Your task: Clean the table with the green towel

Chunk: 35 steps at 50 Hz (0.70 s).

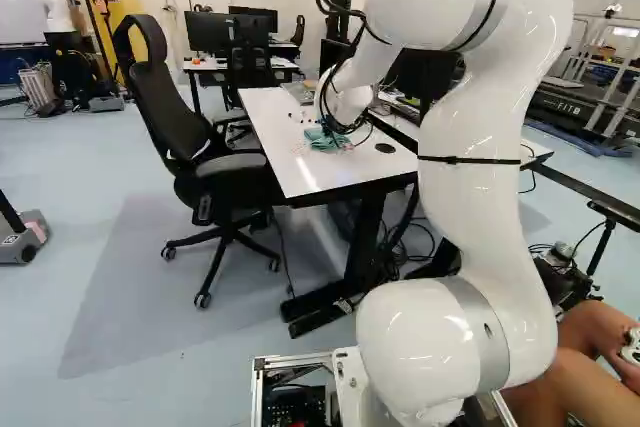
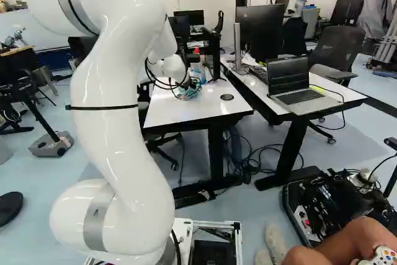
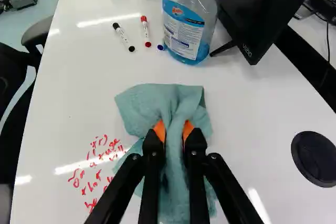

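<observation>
Chair (image 1: 165, 107): left, left base view, beside table (image 1: 325, 174).
Red writing (image 3: 96, 166): on table, beside towel (image 3: 181, 100).
Gripper (image 2: 184, 90): upper centre, right base view; both fingers pinch bunched towel.
Towel: upper centre, left base view, on table.
Laptop (image 2: 301, 97): right, right base view.

Arm (image 1: 475, 177) over wht table (image 1: 300, 175) w/ grn towel (image 1: 322, 139) on it, blk chair (image 1: 165, 97) alongside.

The green towel (image 3: 144, 106) is rumpled, matt cloth, the table (image 3: 79, 93) smooth and glossy, the bottle (image 3: 207, 19) clear, shiny plastic, the markers (image 3: 123, 37) smooth plastic, while the arm (image 1: 470, 207) has a glossy shell with a duller, metallic-looking band (image 1: 480, 327), and the chair (image 1: 165, 97) looks matt
</observation>
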Motion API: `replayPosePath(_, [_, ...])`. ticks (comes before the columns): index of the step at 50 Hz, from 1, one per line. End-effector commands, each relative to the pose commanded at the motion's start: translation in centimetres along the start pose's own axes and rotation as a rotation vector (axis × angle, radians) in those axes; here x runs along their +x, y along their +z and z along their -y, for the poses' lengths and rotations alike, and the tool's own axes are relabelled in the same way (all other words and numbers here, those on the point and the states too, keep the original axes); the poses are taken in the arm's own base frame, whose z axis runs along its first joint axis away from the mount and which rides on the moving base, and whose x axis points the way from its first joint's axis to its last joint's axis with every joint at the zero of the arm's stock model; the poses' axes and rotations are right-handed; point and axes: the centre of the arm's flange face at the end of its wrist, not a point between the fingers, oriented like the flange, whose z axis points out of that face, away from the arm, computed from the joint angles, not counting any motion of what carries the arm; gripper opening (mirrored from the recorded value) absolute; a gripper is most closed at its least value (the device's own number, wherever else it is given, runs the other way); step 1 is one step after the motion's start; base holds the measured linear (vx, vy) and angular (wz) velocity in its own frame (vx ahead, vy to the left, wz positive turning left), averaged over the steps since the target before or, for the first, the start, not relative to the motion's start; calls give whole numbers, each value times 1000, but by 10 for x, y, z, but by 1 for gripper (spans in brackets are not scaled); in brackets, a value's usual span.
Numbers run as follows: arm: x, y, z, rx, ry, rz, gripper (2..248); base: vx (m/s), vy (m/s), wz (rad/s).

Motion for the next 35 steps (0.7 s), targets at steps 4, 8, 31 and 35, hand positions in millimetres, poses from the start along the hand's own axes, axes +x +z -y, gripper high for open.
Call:
replayPosePath(4, [0, 0, 0, 0, 0, 5, 55, 0, 0, 0])
replayPosePath(8, [-1, 0, 0, 0, 0, 10, 55, 0, 0, 0])
replayPosePath(31, [-3, 0, 0, 0, 0, 28, 55, 0, 0, 0])
replayPosePath(35, [-3, 0, 0, 0, 0, 28, 55, 0, 0, 0])
